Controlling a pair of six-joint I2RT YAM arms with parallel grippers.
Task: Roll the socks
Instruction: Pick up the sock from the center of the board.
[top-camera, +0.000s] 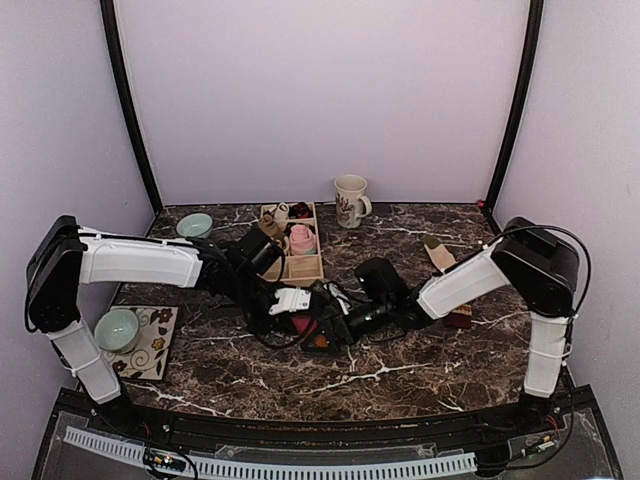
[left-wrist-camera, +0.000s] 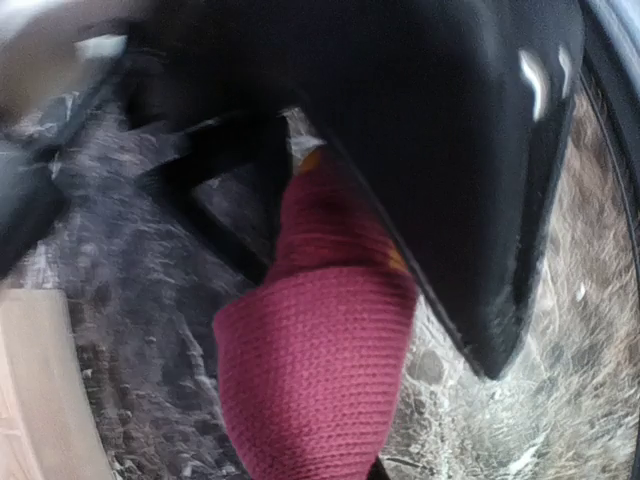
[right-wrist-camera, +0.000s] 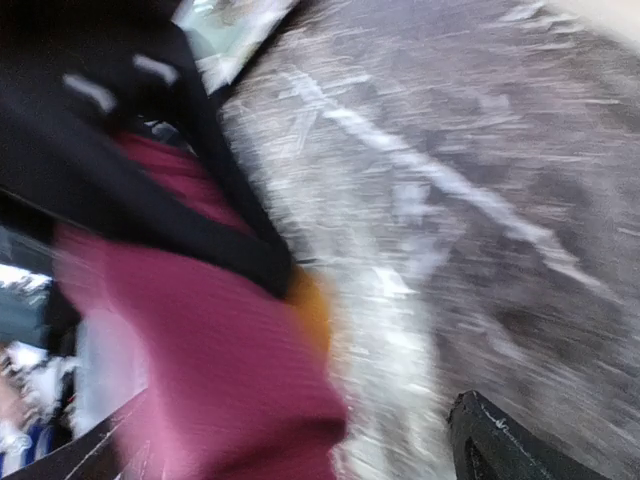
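Note:
A maroon sock (left-wrist-camera: 320, 380) with an orange band (right-wrist-camera: 312, 312) is bunched at the middle of the table, seen in the top view as a maroon and orange patch (top-camera: 303, 327). My left gripper (top-camera: 300, 315) reaches it from the left. The sock rises straight out of its jaws in the left wrist view, so it is shut on it. My right gripper (top-camera: 335, 322) meets it from the right and stands open. One right fingertip (right-wrist-camera: 490, 440) is well clear of the fabric. The black body across the left wrist view is the right gripper's finger (left-wrist-camera: 480, 200). The right wrist view is blurred.
A wooden divided tray (top-camera: 305, 268) behind the grippers holds a pink bundle (top-camera: 300, 240) and small items. A mug (top-camera: 350, 200) stands at the back, a teal bowl (top-camera: 194, 226) at back left, another bowl (top-camera: 117, 330) on a patterned mat (top-camera: 155, 345) at left, and a small brown block (top-camera: 460, 318) at right.

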